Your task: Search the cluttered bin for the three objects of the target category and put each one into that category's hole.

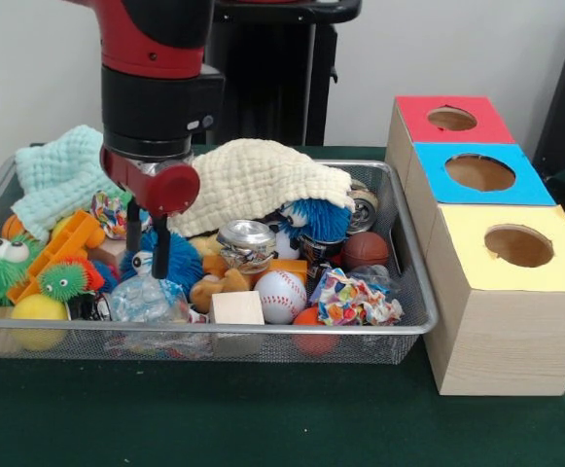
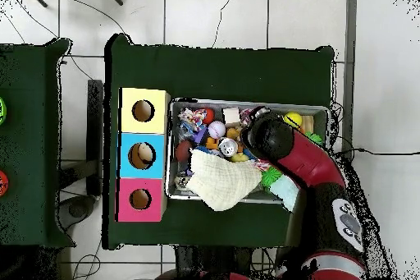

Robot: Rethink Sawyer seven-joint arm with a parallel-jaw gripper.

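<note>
Now gripper point(image 1: 148, 243) low over left of bin point(image 1: 413, 292), fingers apart, empty — descend straight onto blue spiky ball point(image 1: 180, 261), avoid snagging cream cloth point(image 1: 253, 180).

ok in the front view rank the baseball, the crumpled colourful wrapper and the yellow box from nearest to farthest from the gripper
1. Baseball: in the bin, a little right of the gripper and lower in the picture.
2. Crumpled colourful wrapper: further right, near the bin's right front corner.
3. Yellow box: outside the bin, at the picture's far right.
</note>
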